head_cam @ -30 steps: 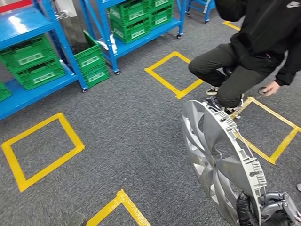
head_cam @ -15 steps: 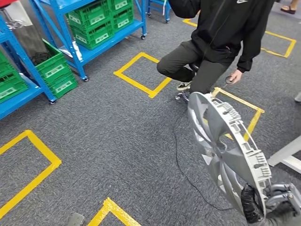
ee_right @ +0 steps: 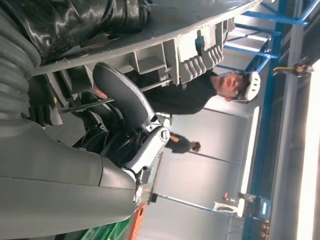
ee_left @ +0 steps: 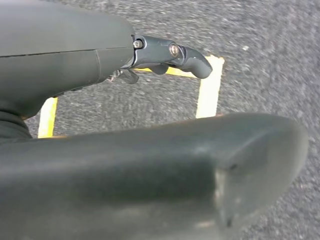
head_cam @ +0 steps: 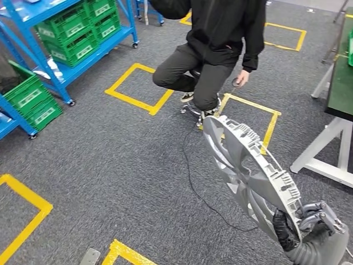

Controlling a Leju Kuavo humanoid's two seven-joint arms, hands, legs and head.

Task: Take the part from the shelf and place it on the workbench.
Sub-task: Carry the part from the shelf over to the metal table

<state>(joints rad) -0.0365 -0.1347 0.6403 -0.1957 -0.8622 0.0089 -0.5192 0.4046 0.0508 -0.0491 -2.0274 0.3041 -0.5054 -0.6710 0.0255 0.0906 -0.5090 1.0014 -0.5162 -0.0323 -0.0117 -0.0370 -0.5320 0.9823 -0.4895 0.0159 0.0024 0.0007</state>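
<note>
Head view: right hand (head_cam: 310, 229) grips the part (head_cam: 250, 171), a silver wheel cover, by its lower rim, off the floor.
Left to right: blue shelf (head_cam: 62, 33) with green crates (head_cam: 75, 33), seated person (head_cam: 212, 49), part, then desk (head_cam: 339, 83) at far right. The part looks a light, stiff, thin plastic disc with brittle rim clips; a rim hold suits it, though one-edge grip invites swing. Left hand (ee_left: 151, 145) hangs over carpet; fingers appear extended, holding nothing.

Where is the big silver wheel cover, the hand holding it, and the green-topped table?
Wheel cover (head_cam: 253, 179), head view, on a spoke.
Right hand (head_cam: 310, 226), head view, at the cover's rim.
Table (head_cam: 339, 83), head view, on its green top.
</note>
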